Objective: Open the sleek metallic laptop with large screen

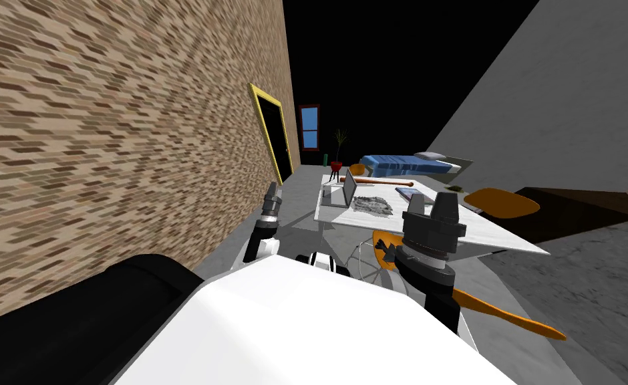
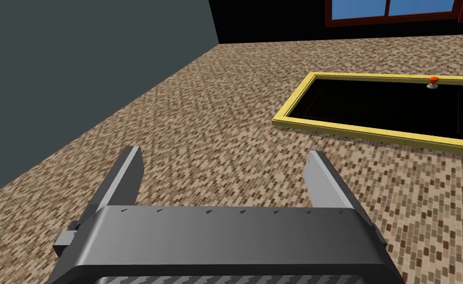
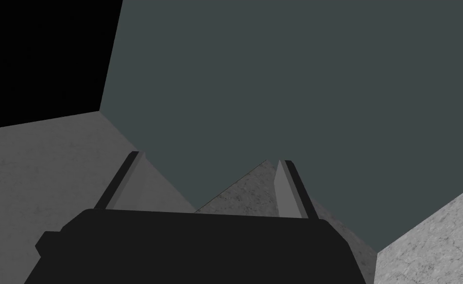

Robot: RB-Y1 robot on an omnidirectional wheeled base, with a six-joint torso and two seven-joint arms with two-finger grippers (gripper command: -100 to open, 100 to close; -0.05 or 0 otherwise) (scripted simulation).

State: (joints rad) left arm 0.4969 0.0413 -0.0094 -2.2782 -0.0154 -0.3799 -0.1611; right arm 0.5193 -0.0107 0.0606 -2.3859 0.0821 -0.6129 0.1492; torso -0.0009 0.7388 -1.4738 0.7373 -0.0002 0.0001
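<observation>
Brick wall [image 1: 105, 134]: runs along our left, from near to far, with a yellow-framed doorway [image 1: 270, 137] in it

Table [image 1: 500, 237]: white top, ahead of us and a little to the right; an orange chair [image 1: 501, 202] stands at its right side

Laptop [image 1: 345, 190]: on the far left part of the table, close to the left edge; a grey sheet [image 1: 373, 204] lies just to its right and a bat [image 1: 379, 182] just beyond it

Lid: already raised to a steep angle over the pale base, so we judge the job part done, with only the last swing left, if any

Which way it points: the base lies left of the lid, so the screen appears to face left, toward the brick wall

Long axis: we judge the hinge line runs near to far along the table

Handling: we expect a thin, stiff, smooth shell, light enough to slide if pushed hard; the screen side is the fragile part

Where to hold: the free top edge of the lid, near its middle, pushed gently; the base may need steadying

Left gripper [image 2: 223, 153]: raised on our left, fingers apart, nothing between them

Right gripper [image 3: 211, 158]: raised on our right, fingers apart, nothing between them

Reach: both hands are well short of the laptop, so we judge we must come closer first
</observation>
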